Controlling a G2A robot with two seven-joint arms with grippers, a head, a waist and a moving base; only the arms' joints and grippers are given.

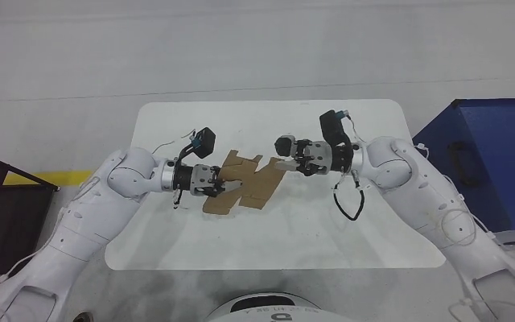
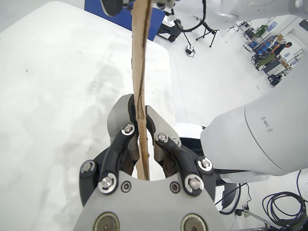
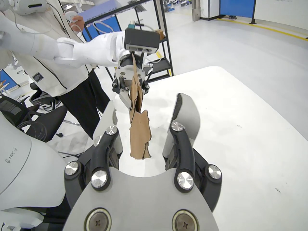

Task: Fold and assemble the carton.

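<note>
You are working in a wide hall with a pale grey floor (image 1: 241,48), and the robot faces a white table (image 1: 346,233) with rounded corners. Off the table's right side, next to the right arm, stands a dark blue container (image 1: 475,137). A short yellow line (image 1: 40,177) marks the floor off the left side.

Over the middle of the table you have the carton (image 1: 245,181). It is a flat brown cardboard blank with notched flaps, not yet folded, and it is held in the air between the 2 arms. The left wrist view shows it edge-on as a thin strip running away from the camera.

Your left gripper (image 1: 221,187) is clenched on the carton's left end, with its 2 dark pads pressed against opposite faces of the cardboard.

Your right gripper (image 3: 146,104) is released, its 2 fingers spread wide with 1 on each side of the carton's right end. The right wrist view shows a gap between the cardboard and each finger, so the left gripper alone carries the blank.
</note>
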